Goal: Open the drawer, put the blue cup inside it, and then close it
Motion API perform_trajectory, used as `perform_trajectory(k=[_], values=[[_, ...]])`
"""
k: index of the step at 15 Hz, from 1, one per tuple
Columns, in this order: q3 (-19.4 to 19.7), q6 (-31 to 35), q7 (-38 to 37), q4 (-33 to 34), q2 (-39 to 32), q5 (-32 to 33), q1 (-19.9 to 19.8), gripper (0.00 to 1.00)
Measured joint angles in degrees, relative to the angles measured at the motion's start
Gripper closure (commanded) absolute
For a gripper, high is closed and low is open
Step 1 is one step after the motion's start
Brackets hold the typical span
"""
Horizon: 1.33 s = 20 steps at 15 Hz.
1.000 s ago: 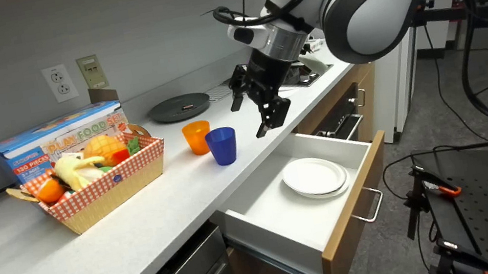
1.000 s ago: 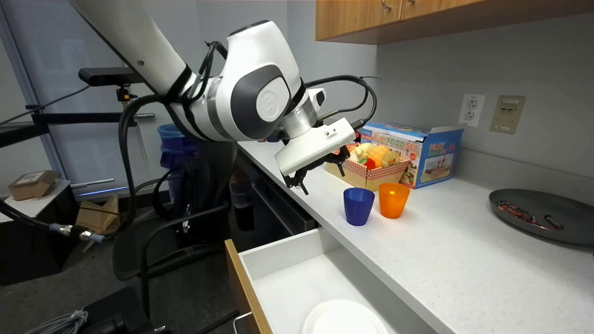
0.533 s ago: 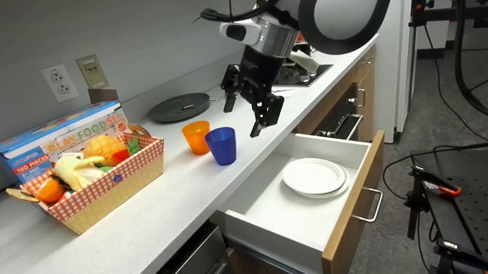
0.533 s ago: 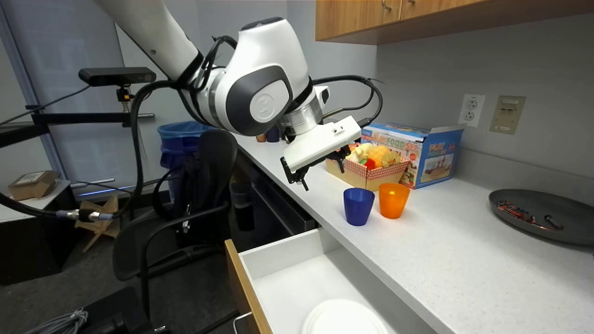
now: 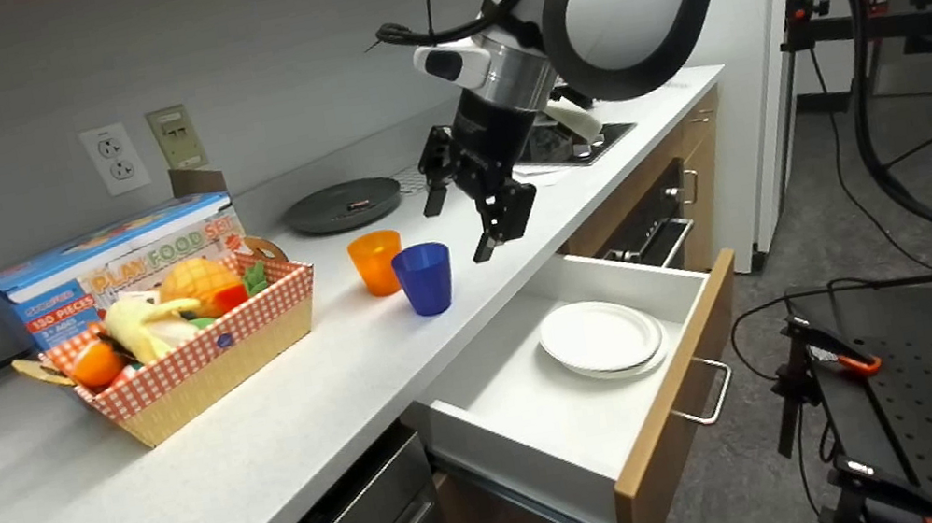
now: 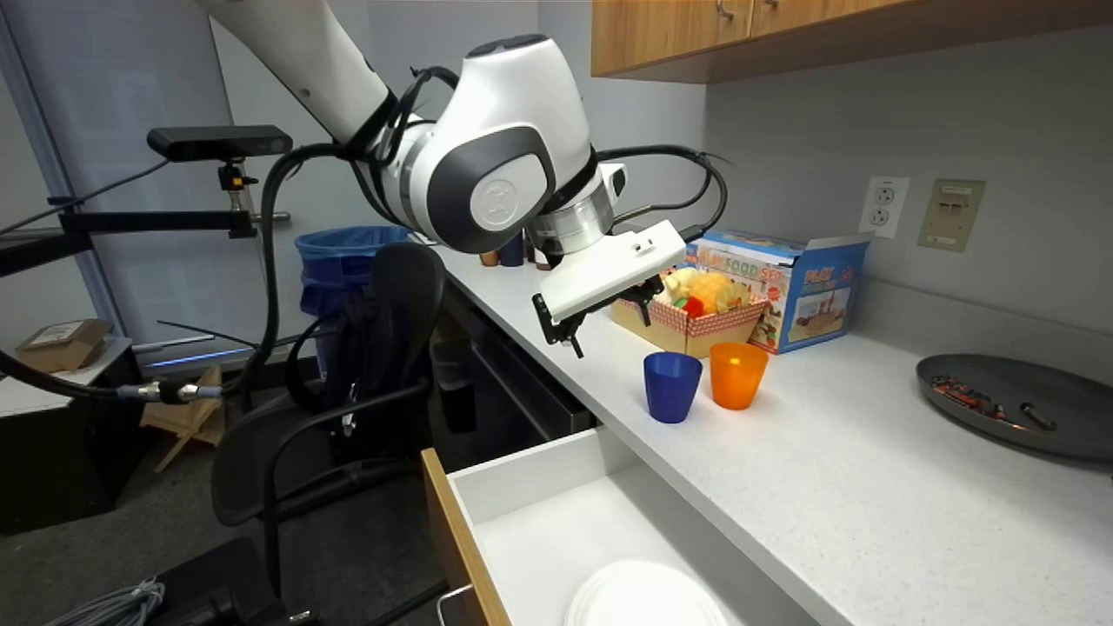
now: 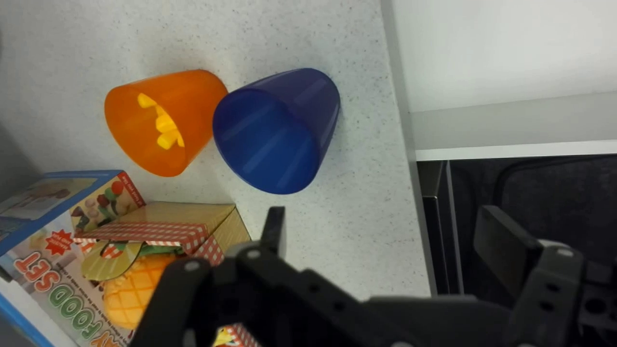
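Fingers wide and empty, the gripper should squarely straddle the blue cup (upright on the counter, near the open drawer) without either finger nudging the orange cup just beside it.

Orange cup, basket of toy food, dark pan, white plates

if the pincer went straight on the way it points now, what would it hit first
Probably the counter, just beside the blue cup. That cup stands close to the line of the pincer, though, and depth is unclear, so its rim might come first.
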State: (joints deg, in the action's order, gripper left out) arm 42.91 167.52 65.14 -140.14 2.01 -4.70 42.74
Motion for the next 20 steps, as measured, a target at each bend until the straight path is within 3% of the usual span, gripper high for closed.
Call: perform_trajectory(k=[20], values=[[-1.8, -1.9, 3.6, 1.3, -4.1, -6.5, 0.3, 0.0]])
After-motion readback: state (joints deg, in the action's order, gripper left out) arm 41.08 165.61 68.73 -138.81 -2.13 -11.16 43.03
